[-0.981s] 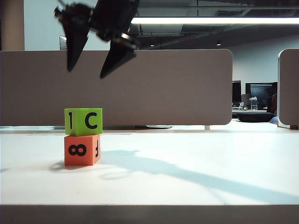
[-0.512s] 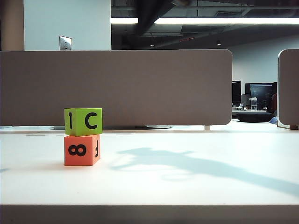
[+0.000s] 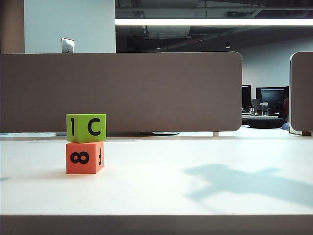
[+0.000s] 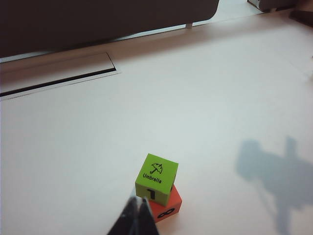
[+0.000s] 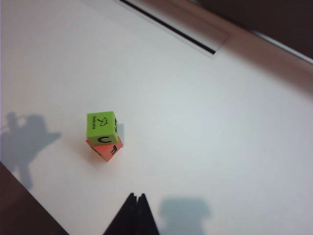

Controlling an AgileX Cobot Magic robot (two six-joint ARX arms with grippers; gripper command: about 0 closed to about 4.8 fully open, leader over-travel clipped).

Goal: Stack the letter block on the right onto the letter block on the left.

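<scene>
While green block [image 3: 86, 128] sat on orange block [image 3: 84, 157], I saw left gripper [image 4: 138, 213] and right gripper [image 5: 136, 207] clenched, empty, high above table [image 3: 195, 181].

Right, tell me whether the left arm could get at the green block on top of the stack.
Probably yes. The left gripper, shut, hangs much higher than the green block atop the orange block, with bare table around; it must open first.
</scene>
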